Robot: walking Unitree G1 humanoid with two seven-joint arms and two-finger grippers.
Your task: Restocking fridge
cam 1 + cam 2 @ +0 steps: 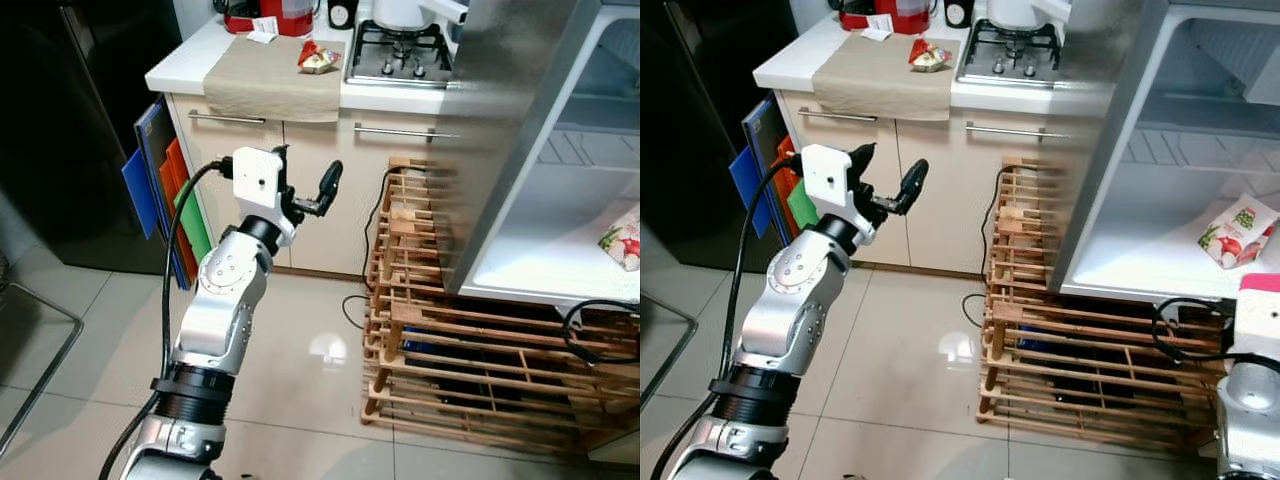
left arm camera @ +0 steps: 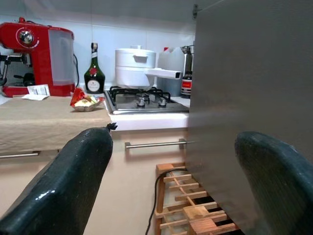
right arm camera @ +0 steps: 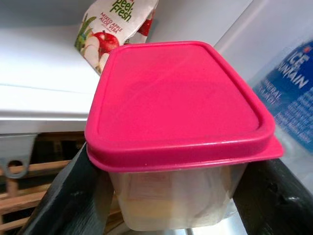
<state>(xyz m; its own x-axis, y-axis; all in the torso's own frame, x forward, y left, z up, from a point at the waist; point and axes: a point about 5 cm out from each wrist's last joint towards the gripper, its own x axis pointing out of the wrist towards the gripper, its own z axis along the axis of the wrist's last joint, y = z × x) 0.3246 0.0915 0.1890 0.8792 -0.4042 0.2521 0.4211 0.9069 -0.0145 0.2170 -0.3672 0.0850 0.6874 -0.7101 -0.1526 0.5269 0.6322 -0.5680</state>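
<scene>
The right gripper (image 3: 171,196) is clamping one clear plastic container (image 3: 176,196) with a pink lid (image 3: 178,98), its two black fingers (image 3: 63,196) pressing the container's opposite sides. It is holding the container at the front of the open fridge (image 1: 1160,200), just before the lower shelf (image 3: 39,98). On that shelf one juice pouch (image 1: 1235,232) printed with red apples is lying, close behind the container. One blue-labelled water bottle (image 3: 293,93) is standing beside the container, on its other side. In the right eye view a corner of the pink lid is showing at the right edge above the right arm (image 1: 1250,400). The left gripper (image 1: 305,185) is hanging in the air, raised in front of the cabinet fronts (image 1: 320,190), its two fingers spread wide and holding nothing. Beyond it, the white counter (image 1: 190,65) is carrying one beige cloth (image 1: 270,80), and one small red-wrapped snack (image 1: 318,58) is resting on the cloth's far corner, beside the gas hob (image 1: 400,55). One white pot (image 2: 132,66) is sitting on the hob. One red coffee machine (image 2: 34,56) and one dark green bottle (image 2: 94,73) are standing at the back of the counter. One wooden slatted rack (image 1: 450,340) is sitting on the tiled floor (image 1: 290,360) under the fridge, near the cabinets.
</scene>
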